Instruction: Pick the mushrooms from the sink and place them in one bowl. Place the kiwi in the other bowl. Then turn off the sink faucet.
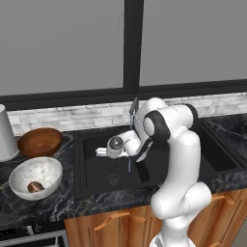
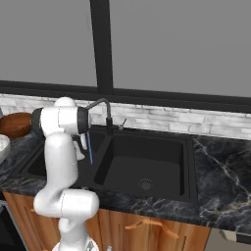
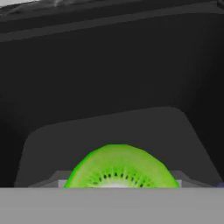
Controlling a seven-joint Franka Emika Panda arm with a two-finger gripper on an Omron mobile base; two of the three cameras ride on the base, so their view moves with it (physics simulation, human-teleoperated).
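**A:** The gripper (image 1: 100,152) is hanging inside the left basin of the sink (image 1: 79,166), above its floor and pointing down at it. How are the jaws standing?

**B:** In the hand view they are pinching the kiwi (image 3: 119,168). The green slice is sitting between the two grey fingertips (image 3: 59,180) and is touching both, with its seeded face turned to the camera. Below the gripper is the black sink floor.

**A:** And the bowls?

**B:** Both are lying out past the gripper on the marble counter, over the basin's left rim. The white speckled bowl (image 1: 48,169) is the nearer to the counter's front edge, and one mushroom (image 1: 35,186) is resting inside it. The wooden bowl (image 1: 41,140) is standing just behind the white one, toward the tiled wall.

**A:** The faucet?

**B:** The sink faucet (image 2: 105,112) is rising behind the gripper and above it. A thin blue stream of water (image 2: 90,149) is falling from the spout into the sink, close beside the robot's wrist.
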